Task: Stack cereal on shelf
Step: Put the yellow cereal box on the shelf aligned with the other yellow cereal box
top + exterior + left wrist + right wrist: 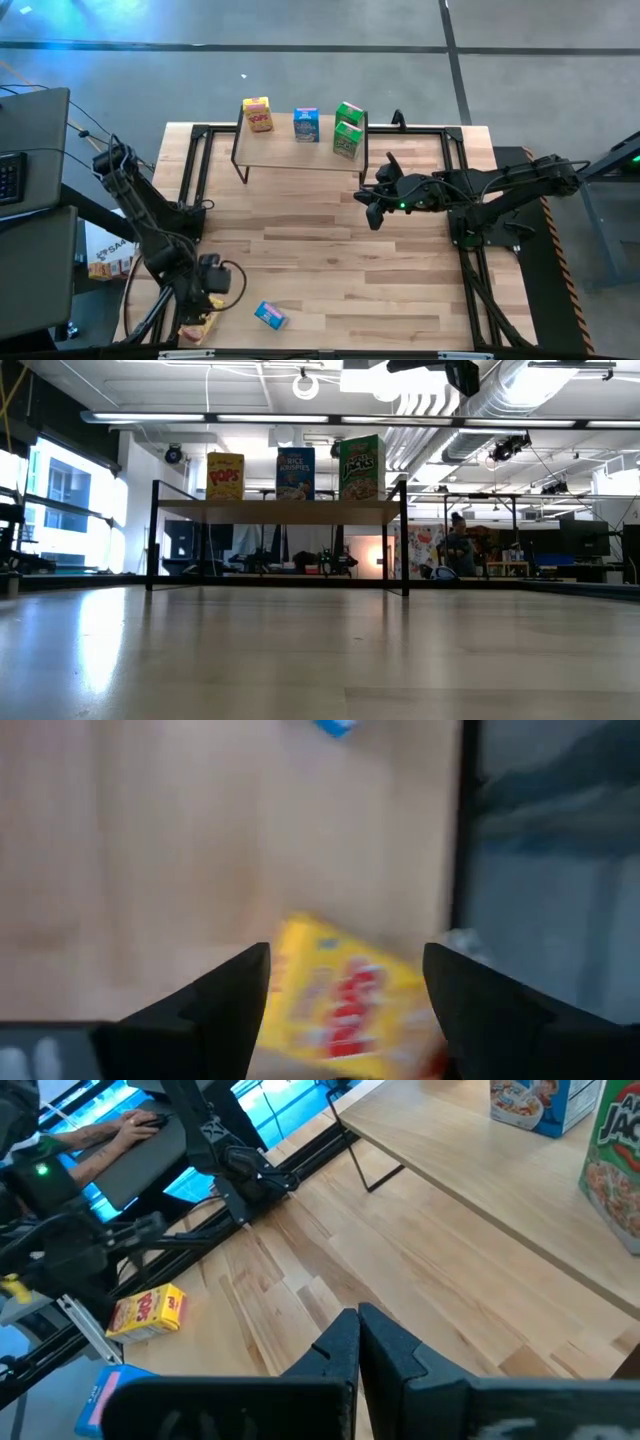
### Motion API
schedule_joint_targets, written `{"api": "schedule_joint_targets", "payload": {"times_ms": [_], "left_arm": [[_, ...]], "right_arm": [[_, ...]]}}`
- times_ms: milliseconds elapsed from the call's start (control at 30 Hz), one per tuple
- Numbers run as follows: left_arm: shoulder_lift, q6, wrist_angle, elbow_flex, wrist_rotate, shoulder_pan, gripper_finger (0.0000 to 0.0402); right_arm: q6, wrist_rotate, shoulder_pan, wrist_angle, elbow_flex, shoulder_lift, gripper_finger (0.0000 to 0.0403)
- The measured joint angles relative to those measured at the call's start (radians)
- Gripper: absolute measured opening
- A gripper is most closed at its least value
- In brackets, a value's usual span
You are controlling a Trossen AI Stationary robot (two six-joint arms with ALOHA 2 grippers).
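Observation:
Four cereal boxes stand upright on the shelf [290, 150]: a yellow one [257, 114], a blue one [306, 124] and two green ones [349, 112] [347, 138], one in front of the other. A second yellow box [345, 1010] lies flat at the table's near left corner. My left gripper [346, 952] hangs open over it, one finger on either side, touching nothing that I can see. A second blue box [270, 315] lies flat near the table's near edge. My right gripper [358, 1318] is shut and empty above the table, near the shelf's right end.
Black metal rails [195, 170] run along the table's left and right sides. A laptop with a person's hand on it [135, 1120] sits beyond the left edge. Bare wood [330, 260] lies between the shelf and the near edge.

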Motion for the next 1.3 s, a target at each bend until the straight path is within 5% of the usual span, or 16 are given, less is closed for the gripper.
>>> {"api": "schedule_joint_targets", "payload": {"times_ms": [167, 367, 700, 833, 1033, 1167, 1300], "left_arm": [[0.044, -0.342, 0.095, 0.0, 0.137, -0.012, 0.0211], [0.179, -0.451, 0.066, 0.0, 0.324, -0.019, 0.0027], [0.323, -0.419, 0.033, 0.007, 0.366, 0.005, 0.0001], [0.32, -0.305, -0.077, 0.007, 0.298, 0.085, 0.0001], [0.28, -0.088, -0.19, 0.002, 0.062, 0.273, 0.0], [0.279, 0.11, -0.121, 0.002, -0.102, 0.419, 0.0], [0.282, 0.303, 0.078, 0.001, -0.157, 0.589, 0.0]], "right_arm": [[-0.009, 0.013, -0.002, -0.005, 0.0, 0.0, 0.0], [-0.011, 0.013, -0.002, -0.019, 0.0, 0.0, 0.0], [-0.011, 0.008, -0.002, -0.058, 0.0, 0.0, 0.0], [-0.011, 0.008, -0.002, -0.058, 0.0, 0.0, 0.0], [-0.005, 0.005, -0.002, -0.057, 0.0, 0.0, 0.0], [0.0, 0.002, -0.002, -0.058, 0.0, 0.0, 0.0], [0.017, 0.0, -0.002, -0.058, 0.0, 0.0, 0.0]]}}
